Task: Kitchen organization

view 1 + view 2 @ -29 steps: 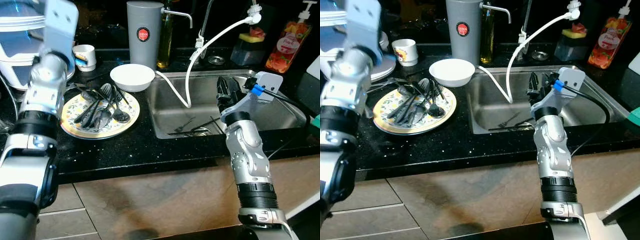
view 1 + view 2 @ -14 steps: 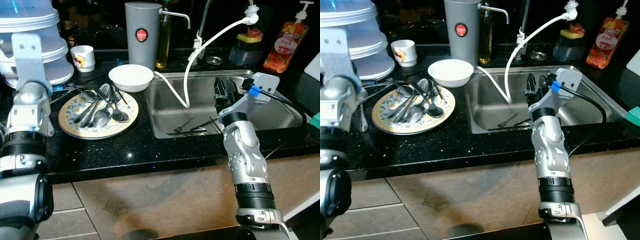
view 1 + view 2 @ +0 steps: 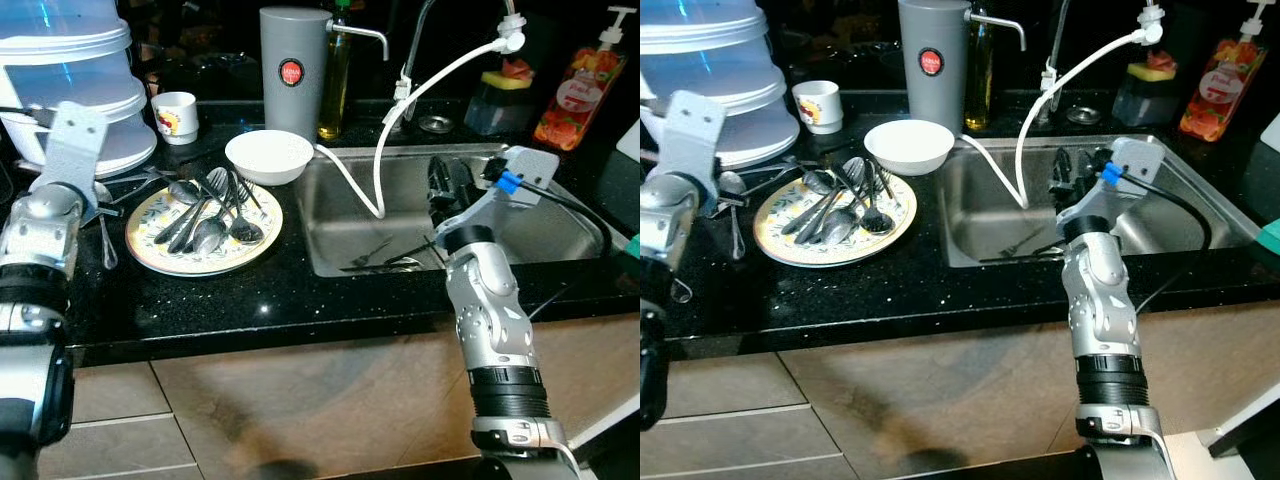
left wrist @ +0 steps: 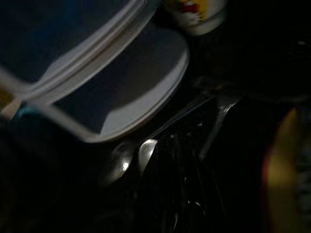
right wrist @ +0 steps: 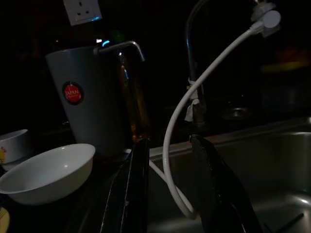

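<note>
Cutlery [image 3: 205, 215] is piled on the patterned plate [image 3: 150, 246], dark spoons and forks heaped across its middle, and that plate sits on the black counter [image 3: 280, 300] just left of the sink! Far left, a stack of white and blue lidded containers [image 3: 75, 80] towers at the back, with a few loose spoons [image 3: 732, 192] lying on the counter beside it. The left arm [image 3: 45, 240] is raised at the counter's left edge, its wrist block tilted up in front of that stack, and from these views I cannot tell how its jaws stand. Moving along, a small printed cup [image 3: 177, 115] stands behind the plate, and a white bowl [image 3: 269, 156] sits just beyond the plate's far rim, nothing visible inside it. Behind the bowl stands a tall grey canister [image 3: 293, 70] with a red badge, an amber bottle [image 3: 335, 85] right beside it. Now the steel sink [image 3: 560, 225]: a white hose [image 3: 385, 150] loops down into it, and a few dark utensils [image 3: 385, 258] lie on its floor. The right gripper [image 5: 170, 189] reaches up over the sink's front edge, forearm upright, jaws spread and holding nothing, aimed toward the hose and tap. Far right, a red soap dispenser [image 3: 570, 95] stands at the back.
</note>
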Available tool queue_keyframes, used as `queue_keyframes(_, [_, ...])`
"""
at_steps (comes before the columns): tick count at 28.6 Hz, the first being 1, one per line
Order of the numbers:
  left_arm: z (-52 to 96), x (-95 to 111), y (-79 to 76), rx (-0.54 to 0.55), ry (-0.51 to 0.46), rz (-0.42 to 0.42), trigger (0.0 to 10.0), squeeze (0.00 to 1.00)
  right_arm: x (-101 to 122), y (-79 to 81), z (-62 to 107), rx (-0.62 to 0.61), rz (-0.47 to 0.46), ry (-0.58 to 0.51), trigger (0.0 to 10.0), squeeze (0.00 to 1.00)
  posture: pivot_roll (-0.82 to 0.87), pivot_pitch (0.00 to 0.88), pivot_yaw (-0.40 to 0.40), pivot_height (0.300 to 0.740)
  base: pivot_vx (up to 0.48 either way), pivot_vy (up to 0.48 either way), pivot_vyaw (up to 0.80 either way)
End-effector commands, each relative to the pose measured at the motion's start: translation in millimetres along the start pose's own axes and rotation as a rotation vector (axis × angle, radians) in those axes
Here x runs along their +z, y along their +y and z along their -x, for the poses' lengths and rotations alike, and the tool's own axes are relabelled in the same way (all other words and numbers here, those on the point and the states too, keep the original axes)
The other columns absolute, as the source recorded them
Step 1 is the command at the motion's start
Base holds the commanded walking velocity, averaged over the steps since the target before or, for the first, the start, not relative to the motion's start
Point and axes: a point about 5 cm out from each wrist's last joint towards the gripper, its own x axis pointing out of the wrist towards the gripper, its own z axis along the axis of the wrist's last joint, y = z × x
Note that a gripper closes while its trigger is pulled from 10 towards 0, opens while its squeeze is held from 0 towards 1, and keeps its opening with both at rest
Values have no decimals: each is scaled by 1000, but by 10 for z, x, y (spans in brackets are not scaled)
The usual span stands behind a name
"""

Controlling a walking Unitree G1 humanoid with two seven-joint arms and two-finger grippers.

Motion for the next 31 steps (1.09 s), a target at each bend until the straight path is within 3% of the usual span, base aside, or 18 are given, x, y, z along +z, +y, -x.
queue_keyframes(1, [6,-19,73,-12,16,-63,10000,0,42,16,5,10,4,-13,10000,0,54,0,2,740,0,0,0])
queue_keyframes(7, [6,-19,73,-12,16,-63,10000,0,42,16,5,10,4,-13,10000,0,54,0,2,740,0,0,0])
queue_keyframes(8, [0,-3,56,-59,14,-68,10000,0,72,37,16,40,17,-19,10000,0,52,0,5,740,0,0,0])
queue_keyframes(9, [26,20,140,-94,6,-100,10000,0,163,84,38,127,50,-17,10000,0,52,120,-29,740,0,0,0])
queue_keyframes(13, [134,160,391,-178,-46,-206,10000,0,323,246,-9,295,63,-1,10000,0,89,197,-71,740,0,0,0])
queue_keyframes(21, [190,252,479,-246,-65,-260,10000,0,448,358,-138,346,50,-37,10000,0,111,242,-87,740,0,0,0])
queue_keyframes(22, [198,267,533,-245,-58,-285,10000,78,503,363,-143,354,49,-46,10000,0,113,250,-86,740,0,0,0])
queue_keyframes(23, [199,271,561,-235,-52,-297,10000,663,525,361,-138,356,48,-48,10000,0,112,252,-85,740,0,0,0])
queue_keyframes(24, [200,272,582,-226,-47,-306,10000,1000,538,357,-129,356,47,-48,10000,0,110,253,-84,740,0,0,0])
queue_keyframes(31, [193,245,624,-198,-23,-317,10000,1000,532,305,-73,339,41,-31,10000,0,94,260,-83,740,0,0,0])
